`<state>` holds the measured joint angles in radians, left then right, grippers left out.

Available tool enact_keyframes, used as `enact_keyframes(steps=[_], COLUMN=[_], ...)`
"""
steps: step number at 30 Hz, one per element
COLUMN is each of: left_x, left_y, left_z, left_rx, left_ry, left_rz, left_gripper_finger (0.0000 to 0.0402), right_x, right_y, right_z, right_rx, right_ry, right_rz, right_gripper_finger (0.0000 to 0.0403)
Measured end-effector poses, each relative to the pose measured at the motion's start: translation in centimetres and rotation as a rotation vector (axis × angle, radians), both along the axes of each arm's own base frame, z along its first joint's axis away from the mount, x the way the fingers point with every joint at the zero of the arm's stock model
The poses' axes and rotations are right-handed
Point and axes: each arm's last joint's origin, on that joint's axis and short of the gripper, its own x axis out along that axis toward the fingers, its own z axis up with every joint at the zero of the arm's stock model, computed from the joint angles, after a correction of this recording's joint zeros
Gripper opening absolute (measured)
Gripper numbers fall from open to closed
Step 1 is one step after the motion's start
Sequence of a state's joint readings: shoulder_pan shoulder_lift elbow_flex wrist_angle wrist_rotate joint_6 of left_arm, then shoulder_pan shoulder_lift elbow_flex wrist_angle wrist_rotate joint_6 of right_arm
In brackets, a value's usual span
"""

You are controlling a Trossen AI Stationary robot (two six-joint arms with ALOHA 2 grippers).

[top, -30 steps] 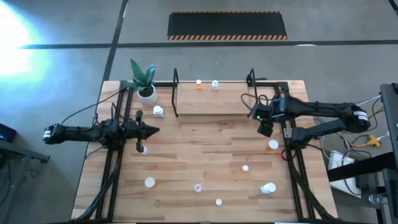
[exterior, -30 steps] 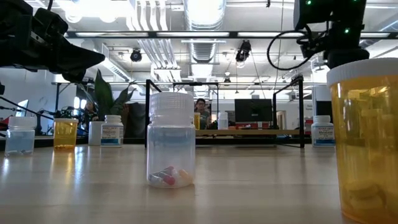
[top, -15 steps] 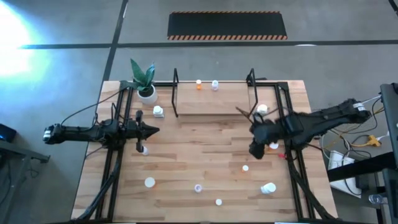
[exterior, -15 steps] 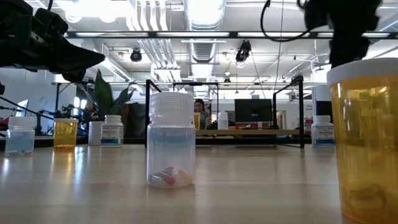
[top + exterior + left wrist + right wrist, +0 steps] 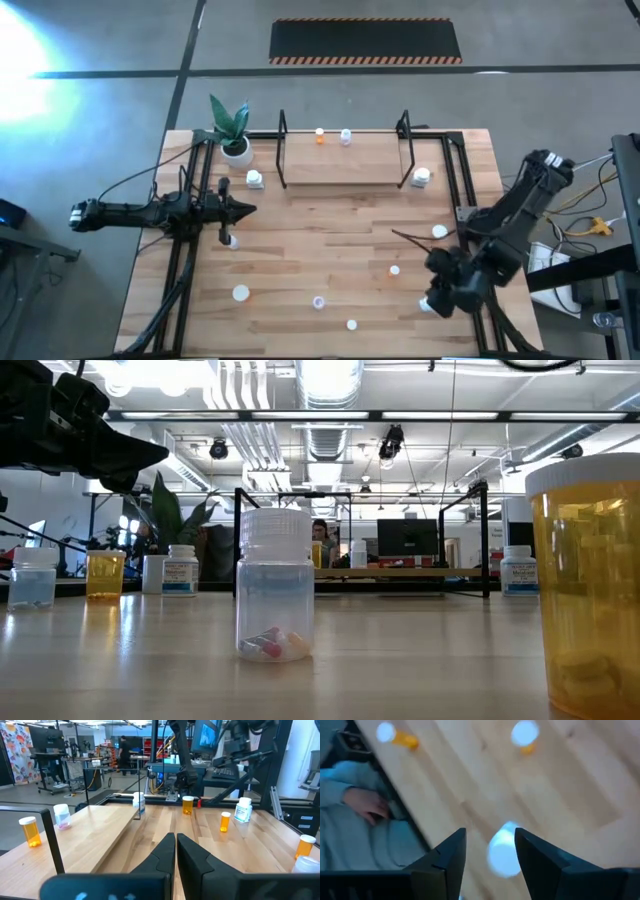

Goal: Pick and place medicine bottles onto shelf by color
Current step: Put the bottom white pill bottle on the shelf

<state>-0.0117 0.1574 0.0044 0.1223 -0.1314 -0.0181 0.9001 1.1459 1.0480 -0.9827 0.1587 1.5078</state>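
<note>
Wooden tabletop (image 5: pixel 330 230) under a warehouse ceiling, concrete floor beyond. Swung within the last second from beside the shelf (image 5: pixel 345 160) down to the table's near right corner: right gripper (image 5: pixel 445 292), leaving a white bottle (image 5: pixel 421 177) standing by the shelf's right end, not on the board. Probably a fresh pick beginning. Fingers partly open in the right wrist view, grasping nothing; directly below and between them a white-capped bottle (image 5: pixel 503 851), untouched as far as visible. Farther ahead of that gripper, two orange bottles (image 5: pixel 524 735) on the wood. Already on the shelf: one orange bottle (image 5: pixel 319 136), one pale bottle (image 5: pixel 346 136). Parked at the table's left edge, left gripper (image 5: pixel 175 851), fingers pressed together, empty.
</note>
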Motion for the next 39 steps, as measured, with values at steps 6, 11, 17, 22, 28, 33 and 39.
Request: enact_keyframes(steps=[6,11,17,22,28,33,39], left_x=[0.0,0.0,0.0,0.0,0.0,0.0,0.0], left_y=[0.0,0.0,0.0,0.0,0.0,0.0,0.0], left_z=[0.0,0.0,0.0,0.0,0.0,0.0,0.0], left_rx=[0.0,0.0,0.0,0.0,0.0,0.0,0.0], left_ry=[0.0,-0.001,-0.001,-0.001,-0.001,0.0,0.0], left_rz=[0.0,0.0,0.0,0.0,0.0,0.0,0.0], left_gripper_finger=[0.0,0.0,0.0,0.0,0.0,0.0,0.0], right_x=[-0.4,-0.8,-0.8,-0.3,0.8,1.2,1.4], right_y=[1.0,1.4,1.6,2.4,3.9,4.3,4.6], right_z=[-0.2,-1.4,-4.0,-5.5,-6.8,-7.8,-8.1], right_rx=[-0.036,-0.083,-0.235,-0.29,-0.286,-0.315,-0.33], right_ry=[0.095,0.248,0.313,0.312,0.247,0.261,0.238], right_rz=[0.07,0.288,0.716,0.907,1.032,1.039,1.036], right_gripper_finger=[0.0168,0.022,0.0299,0.034,0.0335,0.0325,0.0324])
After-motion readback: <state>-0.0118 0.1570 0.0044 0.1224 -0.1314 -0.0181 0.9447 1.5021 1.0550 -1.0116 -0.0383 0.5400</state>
